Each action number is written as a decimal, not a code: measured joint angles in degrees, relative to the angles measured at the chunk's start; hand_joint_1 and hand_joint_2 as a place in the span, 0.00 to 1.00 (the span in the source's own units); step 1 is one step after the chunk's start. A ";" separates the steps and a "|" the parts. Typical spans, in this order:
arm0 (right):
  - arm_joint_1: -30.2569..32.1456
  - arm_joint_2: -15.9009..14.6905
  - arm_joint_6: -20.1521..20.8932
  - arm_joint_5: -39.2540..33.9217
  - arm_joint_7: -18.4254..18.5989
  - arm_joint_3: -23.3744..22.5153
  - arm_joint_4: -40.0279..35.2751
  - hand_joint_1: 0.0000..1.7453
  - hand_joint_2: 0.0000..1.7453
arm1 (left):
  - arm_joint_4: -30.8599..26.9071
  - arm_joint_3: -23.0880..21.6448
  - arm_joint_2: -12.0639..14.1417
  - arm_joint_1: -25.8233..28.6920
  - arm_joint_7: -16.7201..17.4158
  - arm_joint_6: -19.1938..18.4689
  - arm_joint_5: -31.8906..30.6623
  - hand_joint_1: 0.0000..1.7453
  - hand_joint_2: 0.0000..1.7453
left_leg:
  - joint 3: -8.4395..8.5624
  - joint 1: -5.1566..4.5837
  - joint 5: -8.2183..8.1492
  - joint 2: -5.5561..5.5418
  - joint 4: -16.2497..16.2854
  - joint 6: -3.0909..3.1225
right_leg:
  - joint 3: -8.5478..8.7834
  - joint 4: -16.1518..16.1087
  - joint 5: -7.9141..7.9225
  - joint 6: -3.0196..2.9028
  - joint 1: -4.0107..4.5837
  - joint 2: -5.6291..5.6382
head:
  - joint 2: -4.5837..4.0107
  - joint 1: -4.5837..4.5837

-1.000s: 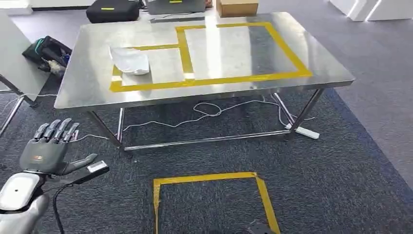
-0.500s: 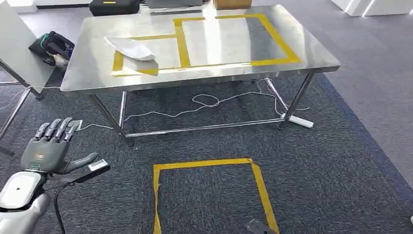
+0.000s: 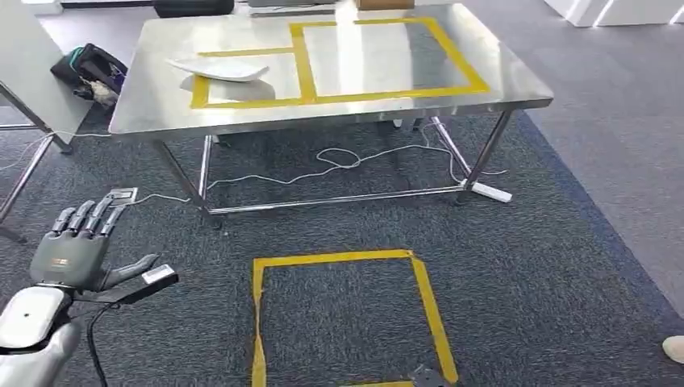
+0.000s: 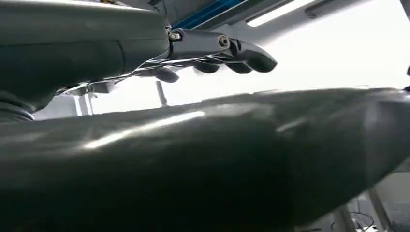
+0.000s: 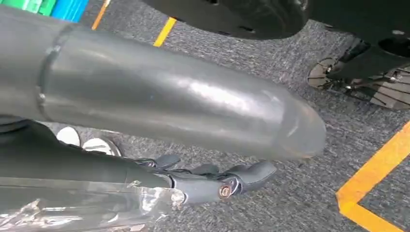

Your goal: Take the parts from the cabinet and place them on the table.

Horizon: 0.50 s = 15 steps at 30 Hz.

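Observation:
A pale, flat bagged part (image 3: 218, 69) lies on the steel table (image 3: 161, 97), inside the left yellow taped rectangle. The table stands ahead of me across dark carpet. My left hand (image 3: 77, 250) hovers low at the left, well short of the table, fingers stretched out and apart with nothing in them. In the left wrist view its dark fingers (image 4: 212, 50) are straight above the thick thumb. My right hand (image 5: 183, 111) hangs over the carpet. Its fingers (image 5: 227, 181) are extended away from the thumb, with bare floor between them.
A yellow taped square (image 3: 331, 260) marks the carpet just in front of me. A white cable (image 3: 339, 157) and power strip (image 3: 490, 193) lie under the table. A dark bag (image 3: 89, 72) and another table's edge (image 3: 32, 72) sit at the left. A pale shoe tip (image 3: 673, 348) shows far right.
The whole picture has slid upward, so the camera has moved: the table and floor square sit higher and the part looks flatter. My left hand keeps the same spread pose.

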 joint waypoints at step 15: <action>0.08 0.02 -0.07 -0.11 -1.07 -0.09 0.00 0.00 0.00 | -0.07 0.46 0.26 0.76 0.31 -0.63 -0.07 0.00 0.00 | -2.03 -0.76 1.59 0.01 0.30 1.51 | -1.11 -1.22 3.20 3.11 -0.70 0.04 | 0.00 -0.02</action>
